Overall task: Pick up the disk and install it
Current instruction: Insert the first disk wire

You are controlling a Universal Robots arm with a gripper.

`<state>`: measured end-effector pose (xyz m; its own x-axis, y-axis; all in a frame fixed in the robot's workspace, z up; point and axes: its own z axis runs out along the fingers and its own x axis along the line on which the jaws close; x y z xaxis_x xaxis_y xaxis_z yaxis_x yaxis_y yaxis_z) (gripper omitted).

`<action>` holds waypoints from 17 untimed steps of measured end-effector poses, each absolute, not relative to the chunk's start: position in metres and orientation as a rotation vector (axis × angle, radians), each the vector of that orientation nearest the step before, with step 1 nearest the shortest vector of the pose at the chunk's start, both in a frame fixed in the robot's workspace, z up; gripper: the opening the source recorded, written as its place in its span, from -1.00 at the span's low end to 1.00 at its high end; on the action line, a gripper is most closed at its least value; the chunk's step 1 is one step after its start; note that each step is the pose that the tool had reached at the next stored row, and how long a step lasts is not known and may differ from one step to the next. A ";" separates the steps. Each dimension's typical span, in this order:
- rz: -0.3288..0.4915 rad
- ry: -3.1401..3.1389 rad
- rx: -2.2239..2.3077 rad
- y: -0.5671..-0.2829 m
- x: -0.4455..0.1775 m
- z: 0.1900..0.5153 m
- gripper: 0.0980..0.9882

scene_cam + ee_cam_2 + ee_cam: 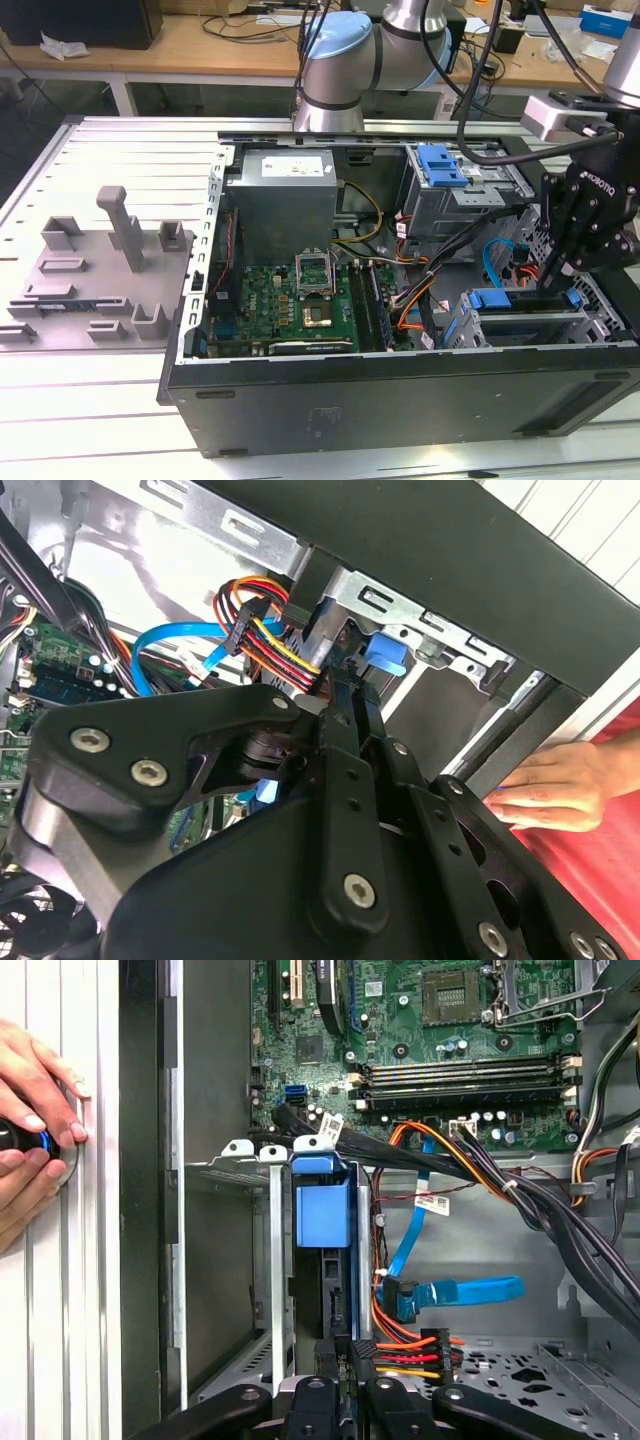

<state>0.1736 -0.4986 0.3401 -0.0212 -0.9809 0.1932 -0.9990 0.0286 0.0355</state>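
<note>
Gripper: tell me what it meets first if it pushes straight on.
Probably the disk in its metal bay: the gripper points along its edge, though depth is unclear.

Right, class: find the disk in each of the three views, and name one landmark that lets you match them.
Exterior view: the disk sits low at the exterior view's right, under the gripper.
First wrist view: its blue frame stands inside the silver cage.
Second wrist view: a blue corner beside the coloured wires, likely its frame.
Shared landmark: the blue cable next to it.
</note>
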 end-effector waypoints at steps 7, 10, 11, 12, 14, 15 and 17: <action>0.164 -2.129 2.076 -0.499 0.174 0.338 -0.84; 0.163 -2.128 2.075 -0.499 0.174 0.337 -0.84; 0.163 -2.128 2.075 -0.499 0.174 0.336 -0.84; 0.162 -2.127 2.075 -0.499 0.174 0.336 -0.84; 0.161 -2.127 2.074 -0.499 0.174 0.336 -0.84; 0.160 -2.126 2.074 -0.499 0.174 0.336 -0.84; 0.158 -2.126 2.074 -0.499 0.174 0.336 -0.84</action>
